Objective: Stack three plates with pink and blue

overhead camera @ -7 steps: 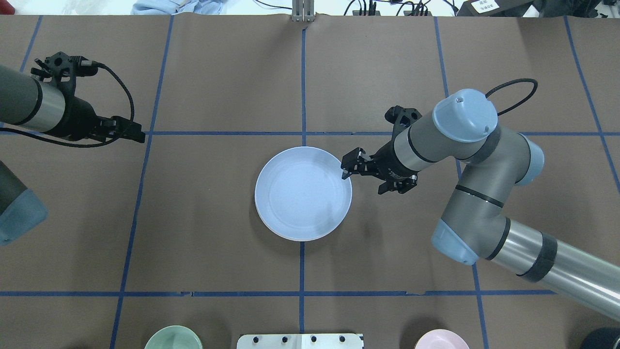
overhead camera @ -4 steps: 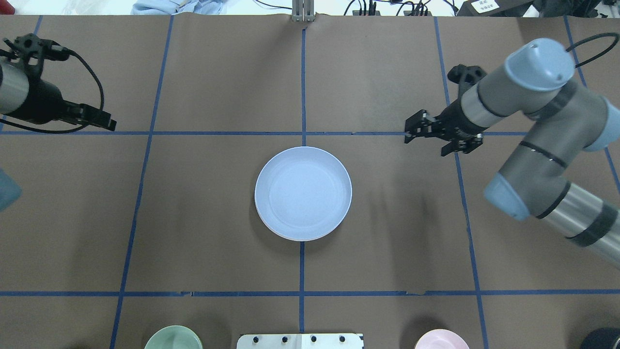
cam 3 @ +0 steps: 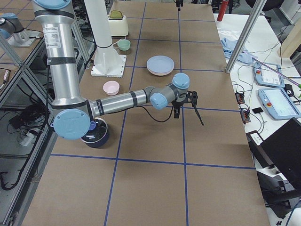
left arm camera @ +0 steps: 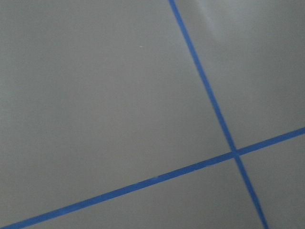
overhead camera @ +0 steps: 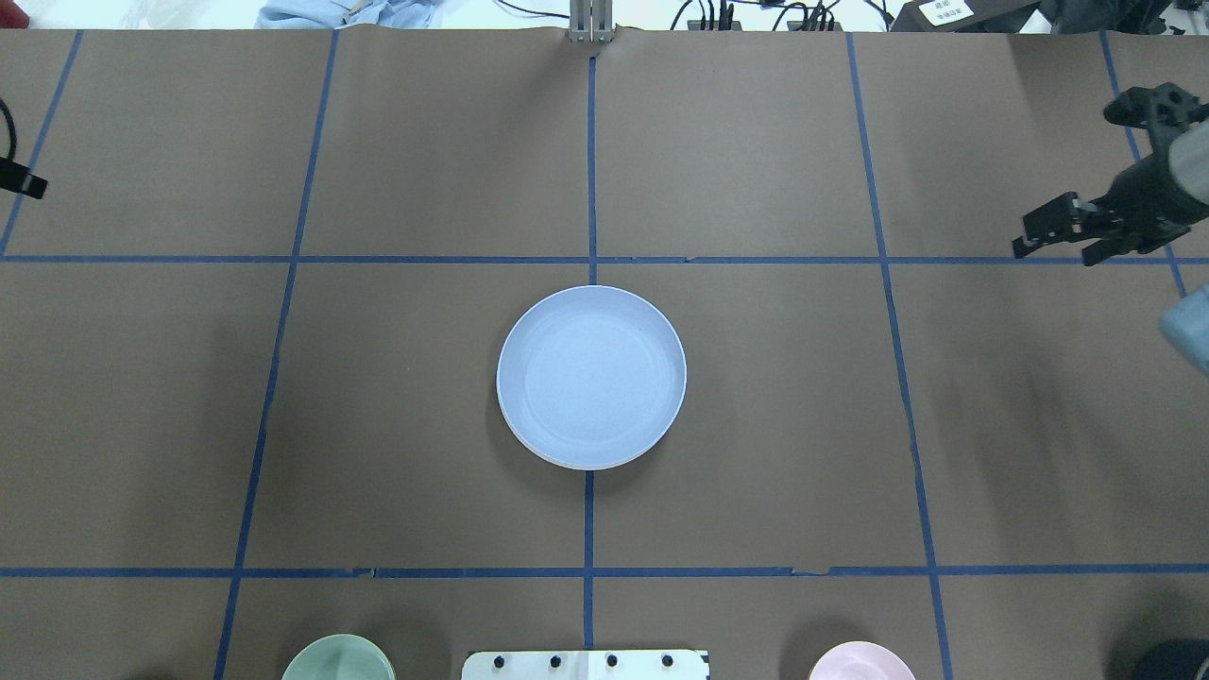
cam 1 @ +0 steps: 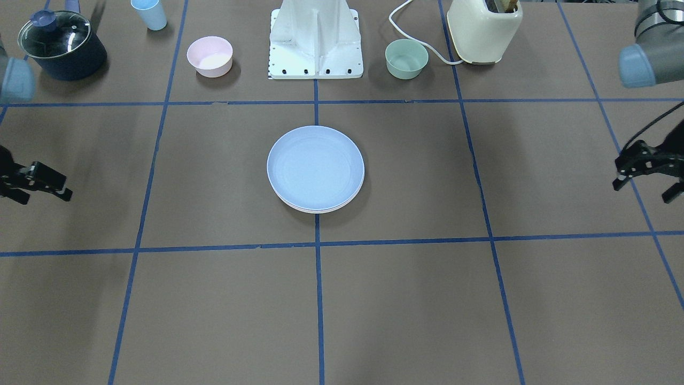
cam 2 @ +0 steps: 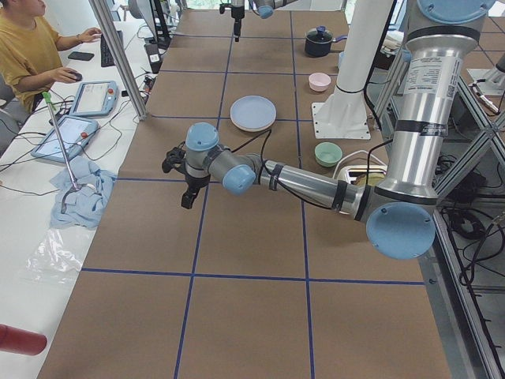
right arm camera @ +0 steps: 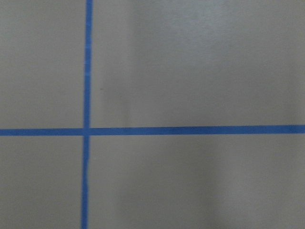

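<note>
1. The three plates lie as one stack at the centre of the brown bench, with blue on top. I cannot count the rims below.
2. The right gripper was at the rim a second ago. Now it is far off, jaws apart and empty, so I judge the stacking finished.
3. The left gripper is open and empty.
4. The pink bowl and green bowl stand near the base.

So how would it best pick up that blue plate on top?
Probably by the raised rim of the blue plate, coming straight down with one jaw inside and one outside: it lies flat, nested on other plates, so nothing can slip underneath.
</note>
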